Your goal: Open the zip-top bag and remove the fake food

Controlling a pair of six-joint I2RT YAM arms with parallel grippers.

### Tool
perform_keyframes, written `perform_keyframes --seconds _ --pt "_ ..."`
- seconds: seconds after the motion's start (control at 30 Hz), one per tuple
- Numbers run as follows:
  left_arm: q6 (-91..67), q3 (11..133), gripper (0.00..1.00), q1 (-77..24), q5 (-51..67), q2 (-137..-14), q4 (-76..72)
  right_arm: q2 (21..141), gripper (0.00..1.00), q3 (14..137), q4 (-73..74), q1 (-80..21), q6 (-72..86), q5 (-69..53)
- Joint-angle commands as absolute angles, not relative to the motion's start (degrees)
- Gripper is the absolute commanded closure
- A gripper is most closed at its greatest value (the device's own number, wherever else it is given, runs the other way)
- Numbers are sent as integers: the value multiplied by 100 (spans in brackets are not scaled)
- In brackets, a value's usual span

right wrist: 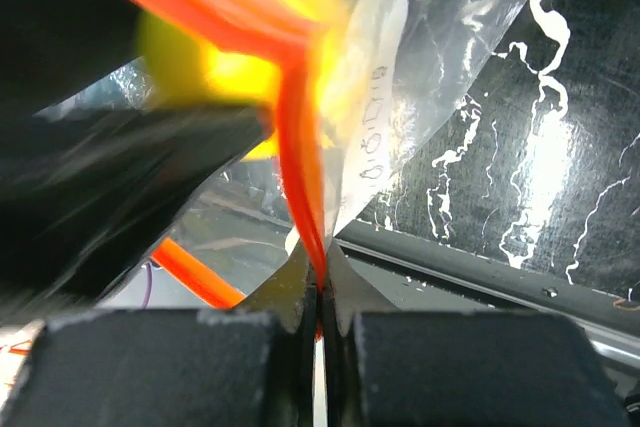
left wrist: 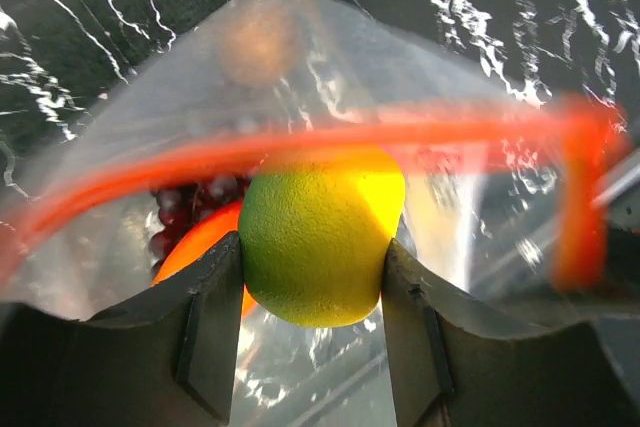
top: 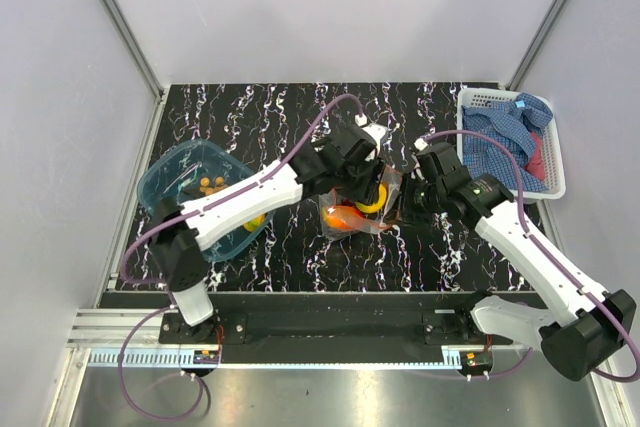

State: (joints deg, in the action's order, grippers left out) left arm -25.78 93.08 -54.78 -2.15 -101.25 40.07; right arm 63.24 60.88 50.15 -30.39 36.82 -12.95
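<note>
The zip-top bag (top: pixel 350 219), mid-table, is holding an orange (left wrist: pixel 198 244) and grapes (left wrist: pixel 188 203) as the half-open left hand (left wrist: pixel 312 277) is gripping the mango (left wrist: pixel 320 232) at its mouth; the right hand (right wrist: pixel 320 292), fully closed, is pinching its zip strip (right wrist: pixel 300 137). Tan balls (top: pixel 210 185) are sitting in the blue tub (top: pixel 160 179) at left.

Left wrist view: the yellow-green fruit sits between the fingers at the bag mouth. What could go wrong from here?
1. The mango is round and the left end effector grips it only at its sides, so it might slip out when lifted.
2. The zip strip lies across the mango's top; pulling out could catch it and tear the zip-top bag from the right end effector, which pinches only the strip.
</note>
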Motion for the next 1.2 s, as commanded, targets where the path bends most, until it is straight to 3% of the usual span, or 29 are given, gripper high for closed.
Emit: perform_keyframes --seconds 0.0,0.37,0.47,0.67,0.73,0.97,1.17 --pt "-2031 9694 100 -5537 -36 -9458 4201 6434 100 6407 4851 -3059 3446 -1213" --pt "-1327 9941 100 -5502 520 -8562 4061 6574 100 6565 4843 -3050 3252 -1195" --pt "-1371 9792 100 -5476 -348 -8122 3999 6635 100 6618 4834 -3059 3191 -1326" --pt "-2064 8922 100 -5143 -3861 -7155 4244 6671 100 6653 4755 -3059 3111 -1468" --pt "-2451 8518 100 -4906 -4200 -6935 4612 6653 100 6645 4685 -3059 3120 -1459" --pt "-4558 7279 100 -2641 -3386 -6873 5994 6583 100 6610 4641 -3059 3120 -1476" --pt "-5167 6303 100 -2083 -2568 -7022 6082 6601 100 6609 4649 -3050 3120 -1494"
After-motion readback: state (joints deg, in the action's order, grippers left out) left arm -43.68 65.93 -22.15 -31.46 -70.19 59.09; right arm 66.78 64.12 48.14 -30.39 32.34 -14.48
